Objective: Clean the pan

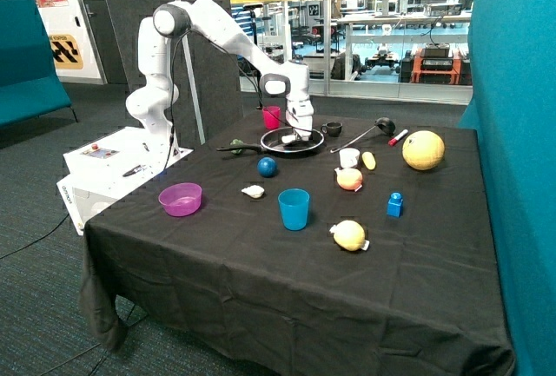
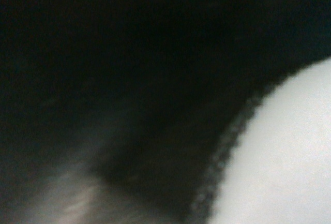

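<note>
Your gripper (image 1: 301,137) is down inside the round black shiny-rimmed frying pan (image 1: 292,141), behind the blue ball (image 1: 268,167); the wiping step looks underway. I can't tell the jaws' state. Next, sweep across the base.

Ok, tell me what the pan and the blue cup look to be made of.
The pan, which the gripper reaches into: likely metal, going by its bright, reflective rim around a dark matte inside, perhaps coated. The blue cup: probably plastic, an even, opaque, solid blue with a soft sheen and thin wall.
</note>
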